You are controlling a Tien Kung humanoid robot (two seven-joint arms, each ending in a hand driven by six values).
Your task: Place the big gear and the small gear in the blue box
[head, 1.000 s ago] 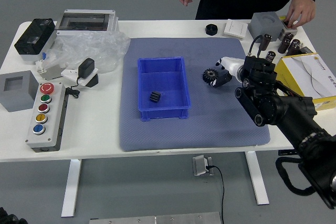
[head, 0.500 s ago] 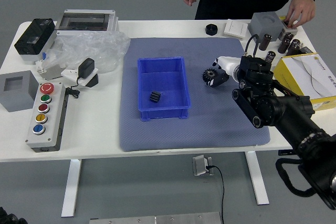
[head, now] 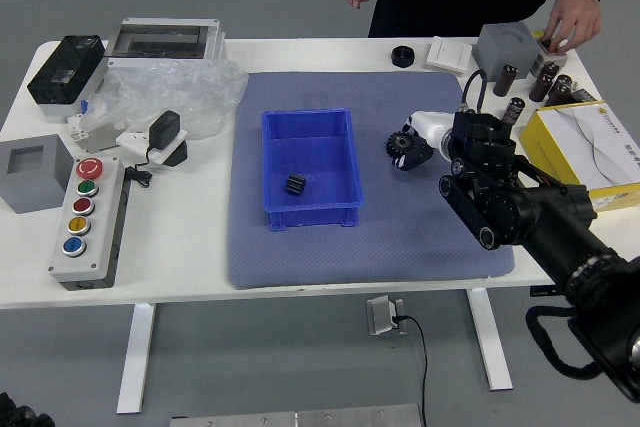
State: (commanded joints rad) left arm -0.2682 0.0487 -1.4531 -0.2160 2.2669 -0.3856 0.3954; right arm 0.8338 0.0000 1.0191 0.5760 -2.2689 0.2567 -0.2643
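The right hand is at the big gear, on the mat beside the blue box; I cannot tell if it grips this gear. The small gear lies inside the box. The left arm is at the lower left corner. One person's hand touches a small grey block on the counter.

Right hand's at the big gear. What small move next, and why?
I'd probably secure the right hand on the big gear before lifting: it overlaps the gear in this view, but a firm grip can't be confirmed. The small gear already sits in the blue box.
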